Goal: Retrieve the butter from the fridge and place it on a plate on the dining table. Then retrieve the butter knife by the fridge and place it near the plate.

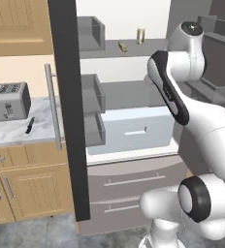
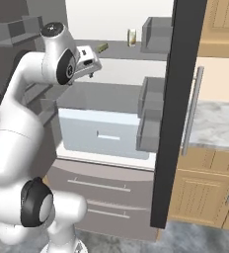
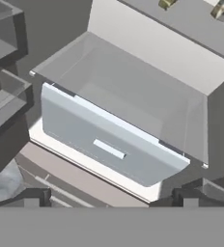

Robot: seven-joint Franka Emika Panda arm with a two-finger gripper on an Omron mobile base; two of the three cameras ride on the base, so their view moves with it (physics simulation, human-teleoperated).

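The fridge (image 1: 129, 121) was seen with both doors swung wide, its grey shelves and door bins (image 1: 92, 97) exposed. On the upper shelf, above and beyond the jaws, the butter (image 1: 122, 46) lay as a small yellow stick, with a taller pale can (image 1: 140, 36) standing near it on the same shelf; the two were apart, not touching. In the hand view the butter (image 3: 166, 3) and the can (image 3: 222, 8) were caught at the top edge, well ahead of the fingertips. Below that shelf, directly ahead of the jaws, a pale blue drawer (image 3: 109, 144) was seen; what it held could not be told. Nothing could be made out in the door bins.

The gripper (image 2: 90, 62) was seen at the front of the fridge at the height of the upper shelf, its dark fingertips (image 3: 36, 197) spread fully apart, released, with nothing held or touched between them.

Far off to the left of the jaws, past the open door, the butter knife (image 1: 30, 125) lay on the marble counter (image 1: 17, 135) just beside a toaster (image 1: 8, 100).
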